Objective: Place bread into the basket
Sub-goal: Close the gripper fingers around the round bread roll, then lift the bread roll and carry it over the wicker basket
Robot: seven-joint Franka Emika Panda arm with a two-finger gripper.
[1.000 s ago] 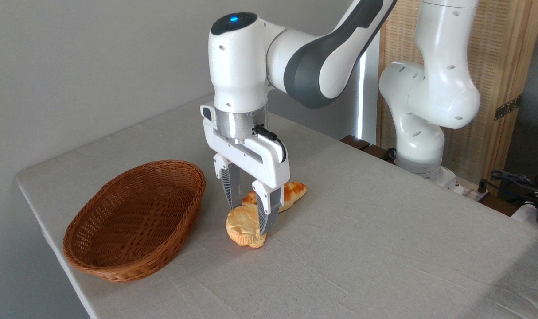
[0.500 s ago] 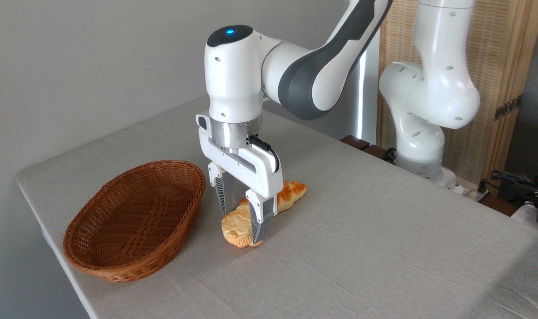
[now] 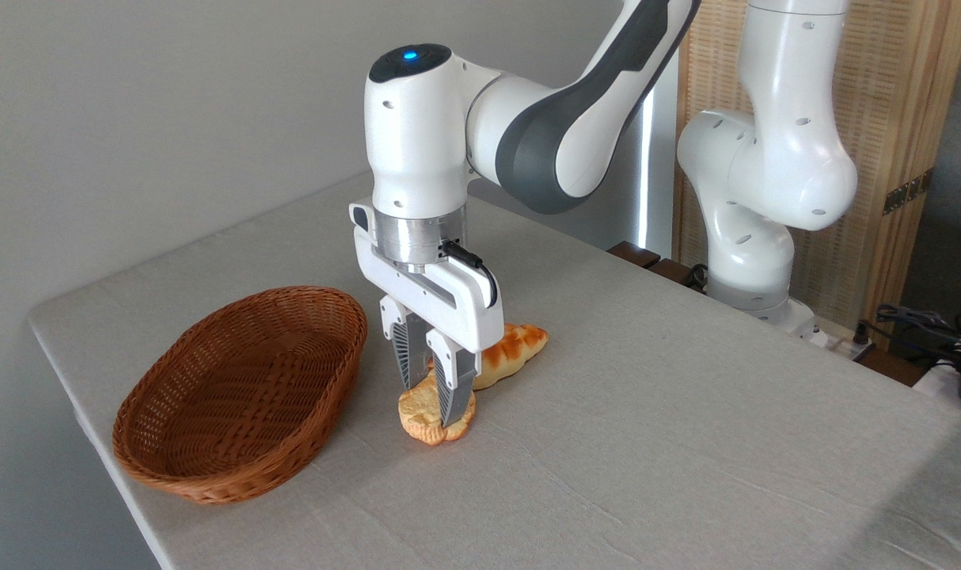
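We had the end effector point(image 3: 431, 398) pointing straight down, its two ribbed fingers point(image 3: 452, 389) closing around the bun point(image 3: 427, 414), one finger on the near side and one behind it. The bun sat on the cloth-covered surface point(image 3: 647, 443), pale-yellow top tilted up toward the camera and to the left, its ridged orange base low at the front, touching the cloth. It lay between the fingers, and its longer dimension ran roughly left to right across our view.

Just behind the bun, we saw the braided golden-brown loaf point(image 3: 512, 352), lying with its long axis slanting from near the fingers up toward the right; whether it touched the bun we could not tell, since the fingers hid that spot. To the left lay the oval wicker basket point(image 3: 235, 400), near the bun but apart from it, with a strip of bare cloth between. The basket's raised right rim stood between the bun and the basket's hollow.
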